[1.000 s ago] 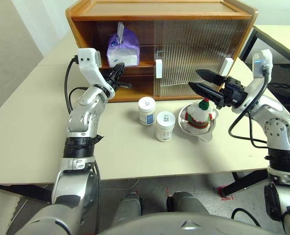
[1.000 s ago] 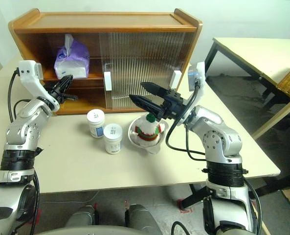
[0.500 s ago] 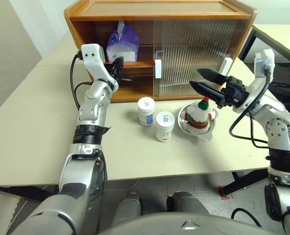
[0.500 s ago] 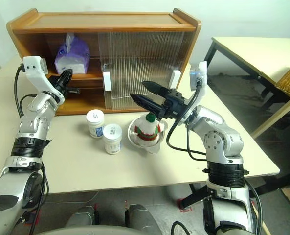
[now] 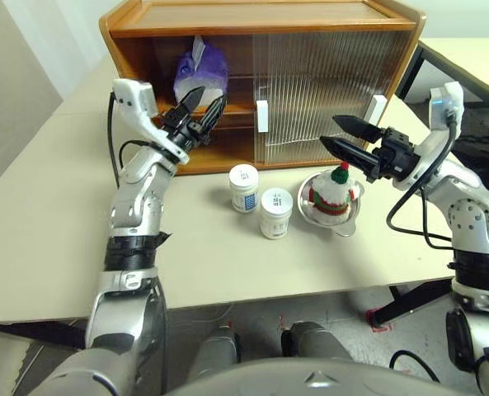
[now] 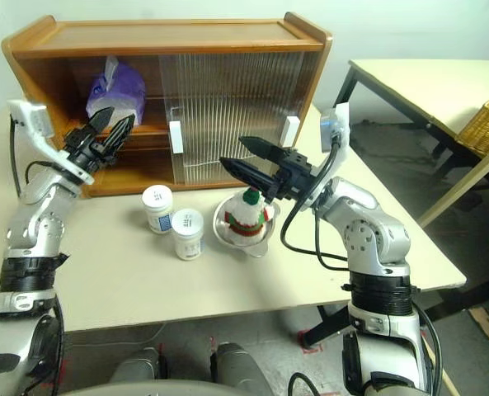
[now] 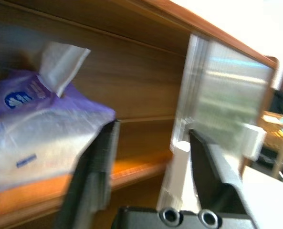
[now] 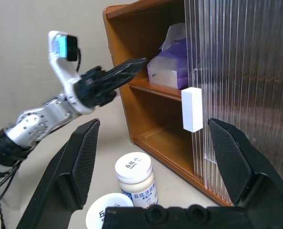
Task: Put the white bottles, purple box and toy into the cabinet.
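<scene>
Left tool (image 5: 201, 103): two black tapered fingers spread apart, empty, aimed into the cabinet's open left bay just before the shelf.
Right tool (image 5: 340, 136): black pointed fingers spread wide, empty, hovering above the toy and pointing toward the robot's left.
Purple box (image 5: 199, 73): soft, crinkled lavender pack on the inner shelf (image 5: 236, 108), upright, white tissue poking up from its top.
Cabinet (image 5: 260, 16): smooth brown wood, long axis across the counter; two ribbed translucent sliding doors (image 5: 326, 91) with white block handles cover the middle and right, leaving the left bay open.
White bottles (image 5: 244, 186) (image 5: 276, 213): squat plastic jars, lids up, standing just beside each other on the counter in front of the cabinet.
Toy (image 5: 335, 191): fluffy white knit with red and green bands, red knob up, sitting in a shiny steel bowl (image 5: 346, 221) right of the bottles.
Counter (image 5: 46, 223): pale, flat, bare to the left of the left arm and toward the near edge.
</scene>
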Controlling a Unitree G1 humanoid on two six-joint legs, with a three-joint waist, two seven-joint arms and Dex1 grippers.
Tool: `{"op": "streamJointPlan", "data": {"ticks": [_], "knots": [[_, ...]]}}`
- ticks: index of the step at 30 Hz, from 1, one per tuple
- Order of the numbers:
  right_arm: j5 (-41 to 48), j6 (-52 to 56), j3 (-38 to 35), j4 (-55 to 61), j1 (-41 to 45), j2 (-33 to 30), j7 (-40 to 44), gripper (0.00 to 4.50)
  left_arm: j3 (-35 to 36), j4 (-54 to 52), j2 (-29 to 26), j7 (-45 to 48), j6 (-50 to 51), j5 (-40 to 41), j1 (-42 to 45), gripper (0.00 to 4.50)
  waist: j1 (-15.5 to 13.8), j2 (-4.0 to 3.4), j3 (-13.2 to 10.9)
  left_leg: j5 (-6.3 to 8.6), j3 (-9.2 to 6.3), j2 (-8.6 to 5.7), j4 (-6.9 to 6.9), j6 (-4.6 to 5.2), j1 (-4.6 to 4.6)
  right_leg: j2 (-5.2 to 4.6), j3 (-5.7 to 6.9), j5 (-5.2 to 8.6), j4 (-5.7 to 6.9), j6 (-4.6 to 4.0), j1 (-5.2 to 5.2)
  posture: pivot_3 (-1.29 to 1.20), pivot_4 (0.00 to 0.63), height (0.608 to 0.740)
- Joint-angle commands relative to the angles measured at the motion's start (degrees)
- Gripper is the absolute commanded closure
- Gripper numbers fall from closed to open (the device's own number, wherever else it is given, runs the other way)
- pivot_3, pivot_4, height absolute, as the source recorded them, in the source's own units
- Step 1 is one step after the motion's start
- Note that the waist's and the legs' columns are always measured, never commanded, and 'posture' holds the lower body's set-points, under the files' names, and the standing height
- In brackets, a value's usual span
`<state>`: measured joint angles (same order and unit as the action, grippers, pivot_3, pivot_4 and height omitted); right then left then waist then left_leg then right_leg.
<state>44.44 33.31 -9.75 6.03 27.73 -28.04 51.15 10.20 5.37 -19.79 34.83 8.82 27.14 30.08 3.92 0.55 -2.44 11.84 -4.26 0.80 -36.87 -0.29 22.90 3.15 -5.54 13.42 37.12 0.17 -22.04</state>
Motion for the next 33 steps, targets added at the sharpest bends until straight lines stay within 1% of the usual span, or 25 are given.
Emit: {"op": "streamJointPlan", "data": {"ticks": [1, 2, 5, 10, 14, 19, 22, 29, 33], "knots": [[-0.1, 0.1, 0.5, -0.3, 0.6, 0.1, 0.3, 0.0, 0.2, -3.3, -2.6, 7.3, 1.3, 3.4, -4.8, 0.3, 0.0, -0.01, 0.0, 0.0, -0.06, 0.02, 0.0, 0.0, -0.02, 0.0, -0.01, 0.0, 0.01, -0.01, 0.0, -0.13, 0.037, 0.74], [-0.2, 0.1, 0.5, -0.4, 0.7, 0.1, 0.4, 0.0, 0.2, -4.0, -3.7, 9.1, 0.8, 3.4, -6.8, 0.06, 0.0, -0.02, 0.0, 0.0, -0.11, 0.03, 0.0, 0.0, -0.02, -0.03, -0.03, -0.01, 0.01, -0.02, 0.0, -0.12, 0.036, 0.74], [-0.3, 0.1, 0.6, -0.8, 1.1, 0.1, 0.7, 0.0, 0.2, -5.4, -6.2, 15.2, 0.0, 5.0, -12.7, 0.06, 0.0, -0.06, 0.0, 0.04, -0.15, 0.51, 0.02, -0.04, -0.01, -0.1, -0.1, -0.02, 0.0, -0.04, -0.07, -0.12, 0.035, 0.74], [-0.4, 0.1, 0.6, -1.0, 1.3, -0.1, 1.1, 0.0, 0.3, -5.2, -9.4, 23.5, -1.0, 6.4, -21.0, 0.06, -0.1, -0.12, 0.1, 0.07, -0.17, 0.7, 0.08, -0.08, 0.27, -0.2, -0.14, -0.07, 0.04, -0.21, -0.45, -0.12, 0.034, 0.74], [-0.4, 0.1, 0.5, -0.9, 1.4, -0.3, 1.3, 0.0, -0.4, -1.3, -10.9, 27.9, -5.8, 3.3, -25.3, 0.06, -0.1, -0.25, 0.2, 0.09, -0.18, 0.87, 0.11, -0.11, 0.46, -0.18, -0.14, -0.11, 0.07, -0.42, -0.7, -0.12, 0.029, 0.74], [-0.4, 0.1, 0.5, -1.0, 1.6, -0.3, 1.5, 0.0, -1.6, 4.2, -9.7, 28.0, -10.8, -0.4, -25.0, 0.06, -0.1, -0.33, 0.2, 0.11, -0.18, 1.1, 0.13, -0.13, 0.56, -0.12, -0.14, -0.25, 0.08, -0.7, -0.85, -0.12, 0.028, 0.74], [-0.3, 0.3, 0.4, -0.7, 1.6, -0.4, 1.3, 0.0, -2.1, 7.7, -8.3, 26.1, -13.4, -2.7, -23.9, 0.06, -0.1, -0.38, 0.3, 0.11, -0.16, 1.13, 0.13, -0.13, 0.57, -0.1, -0.14, -0.42, 0.07, -0.97, -0.88, -0.13, 0.029, 0.74], [0.0, 0.6, 0.0, -0.2, 1.1, -1.0, 1.1, 0.0, -4.2, 15.8, -4.8, 24.2, -18.4, -6.6, -19.5, 0.06, 0.1, -0.39, 0.3, 0.07, -0.15, 1.16, 0.12, -0.08, 0.55, -0.05, -0.14, -0.39, 0.08, -0.86, -0.88, -0.14, 0.035, 0.74], [0.1, 0.7, -0.1, 0.0, 1.0, -1.0, 0.9, 0.0, -4.6, 19.0, -4.0, 23.8, -20.3, -7.6, -17.7, 0.06, 0.3, -0.39, 0.3, 0.06, -0.13, 1.16, 0.12, -0.05, 0.55, -0.04, -0.14, -0.39, 0.07, -0.81, -0.87, -0.15, 0.035, 0.74]]}}
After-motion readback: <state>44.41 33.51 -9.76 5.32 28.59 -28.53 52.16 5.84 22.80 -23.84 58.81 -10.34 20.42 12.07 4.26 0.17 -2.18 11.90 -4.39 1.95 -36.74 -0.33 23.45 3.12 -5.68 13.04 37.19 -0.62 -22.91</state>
